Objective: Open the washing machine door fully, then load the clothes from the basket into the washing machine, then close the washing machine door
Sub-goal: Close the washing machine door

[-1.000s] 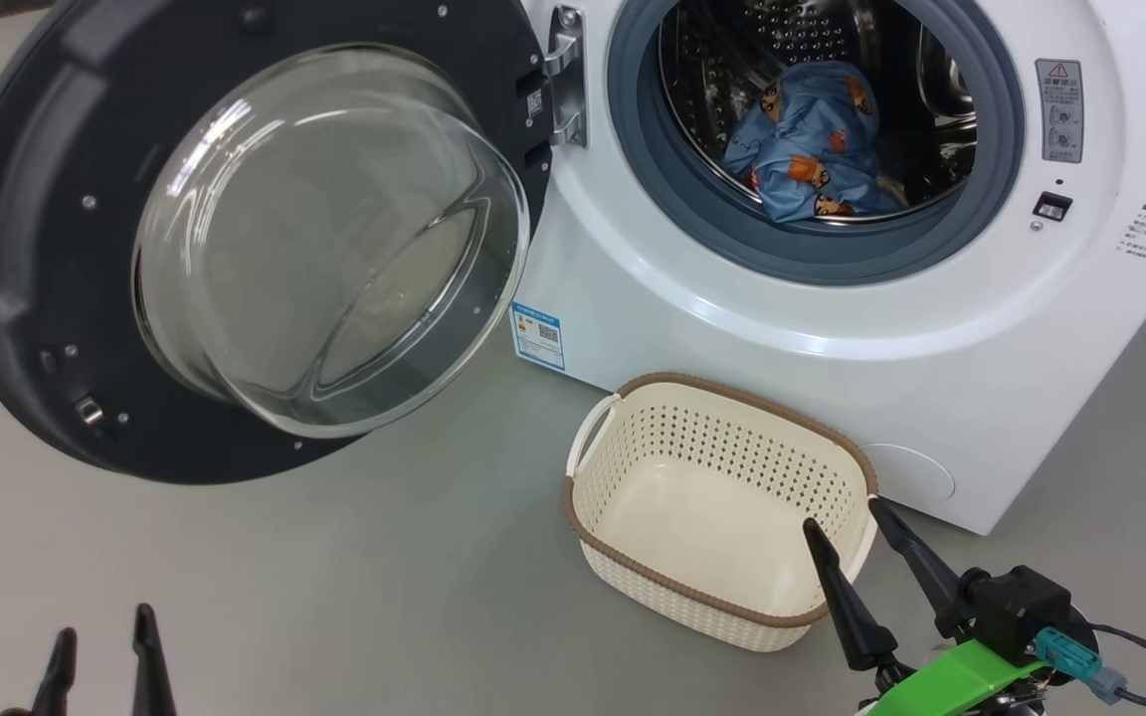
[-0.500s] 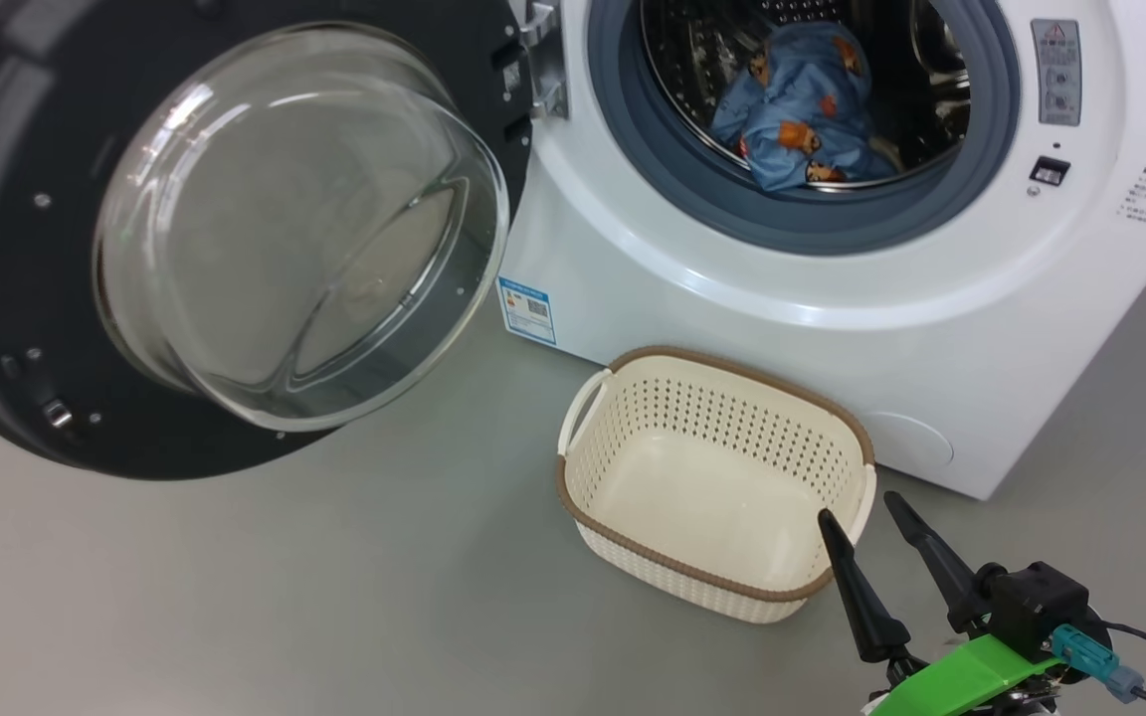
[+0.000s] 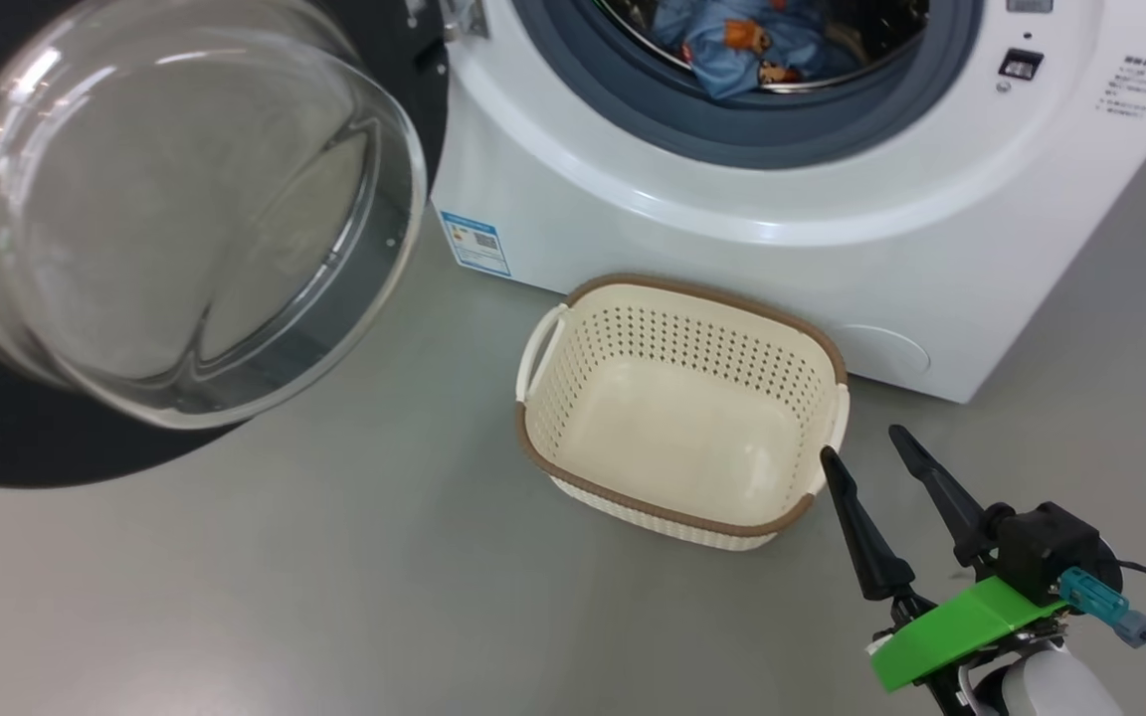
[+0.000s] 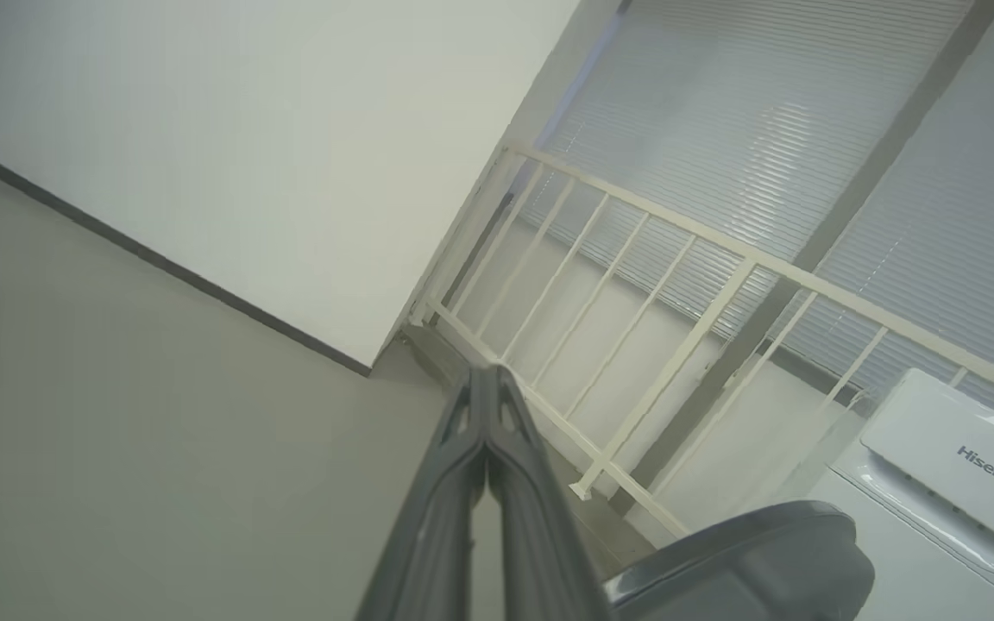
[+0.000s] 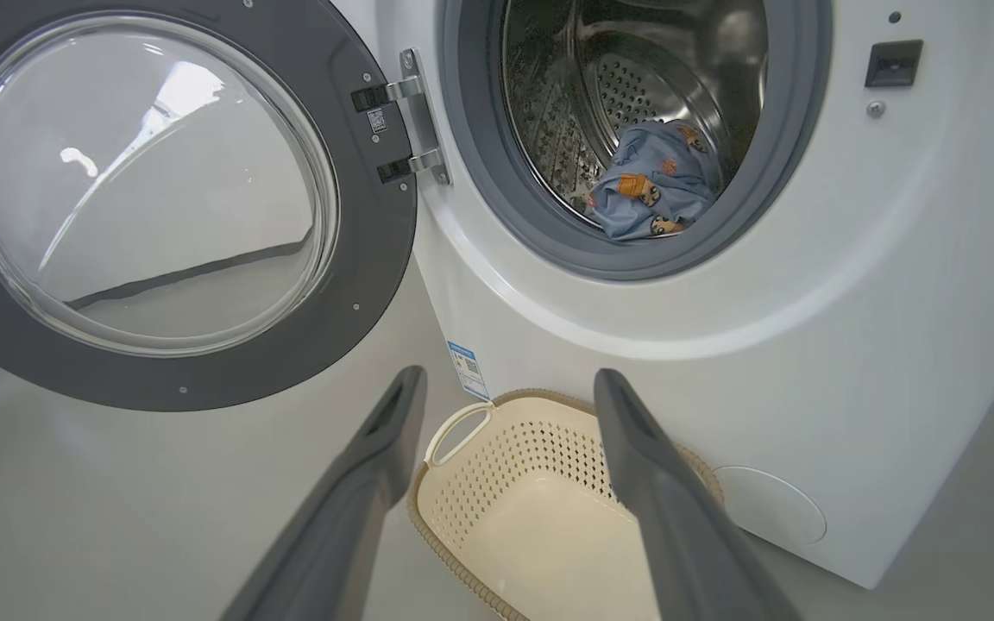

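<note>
Clothes sit in the washing machine, basket empty, door yet to close; left gripper clenched empty, right gripper spread.

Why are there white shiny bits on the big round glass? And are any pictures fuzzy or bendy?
Head view: light glares as white streaks on the glass of the washing machine door. Right wrist view: a bright spot shines on that glass too, and the wide lens makes the washing machine lean and curve. Left wrist view: a bit hazy, so the railing looks soft.
</note>
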You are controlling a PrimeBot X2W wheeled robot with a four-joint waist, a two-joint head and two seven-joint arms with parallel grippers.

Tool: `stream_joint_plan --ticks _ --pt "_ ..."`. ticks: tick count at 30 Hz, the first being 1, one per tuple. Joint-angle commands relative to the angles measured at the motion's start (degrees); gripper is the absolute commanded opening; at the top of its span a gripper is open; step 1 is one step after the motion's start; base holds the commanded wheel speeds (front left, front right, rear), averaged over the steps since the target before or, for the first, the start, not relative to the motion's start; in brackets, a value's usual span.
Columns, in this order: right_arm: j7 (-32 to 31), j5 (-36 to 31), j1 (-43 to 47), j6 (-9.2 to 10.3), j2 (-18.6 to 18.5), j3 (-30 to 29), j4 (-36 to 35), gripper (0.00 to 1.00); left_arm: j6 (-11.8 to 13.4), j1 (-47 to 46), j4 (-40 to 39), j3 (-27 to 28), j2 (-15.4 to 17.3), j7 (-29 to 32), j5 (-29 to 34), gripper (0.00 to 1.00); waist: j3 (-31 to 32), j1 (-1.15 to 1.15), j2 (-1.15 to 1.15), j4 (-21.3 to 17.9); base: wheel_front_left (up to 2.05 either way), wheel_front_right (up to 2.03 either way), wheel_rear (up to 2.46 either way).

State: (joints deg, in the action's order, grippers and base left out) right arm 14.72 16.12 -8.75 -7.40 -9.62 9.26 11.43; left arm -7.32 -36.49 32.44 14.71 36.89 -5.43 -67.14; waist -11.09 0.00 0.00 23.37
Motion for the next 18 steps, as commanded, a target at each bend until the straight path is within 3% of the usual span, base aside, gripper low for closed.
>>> stream_joint_plan --ticks 1,9,18 --pt "0.3 -0.7 -1.5 -0.09 -0.1 1.8 -1.4 1.0 -0.2 -2.0 0.4 0.6 5.6 1.9 -1.7 0.0 -1.6 0.0 0.0 -1.7 0.0 0.0 0.0" --pt "0.3 -0.7 -2.0 -0.09 -0.2 2.5 -1.4 1.0 -0.2 -3.9 7.9 -3.8 10.5 16.5 -11.6 0.0 -3.2 0.0 0.0 -2.9 0.0 0.0 0.0" --pt "0.3 -0.9 -2.6 -0.09 -0.9 2.6 -1.7 1.0 -0.2 -3.4 8.0 -5.5 11.9 23.6 -16.9 0.0 -4.8 0.0 0.0 -3.4 0.0 0.0 0.0"
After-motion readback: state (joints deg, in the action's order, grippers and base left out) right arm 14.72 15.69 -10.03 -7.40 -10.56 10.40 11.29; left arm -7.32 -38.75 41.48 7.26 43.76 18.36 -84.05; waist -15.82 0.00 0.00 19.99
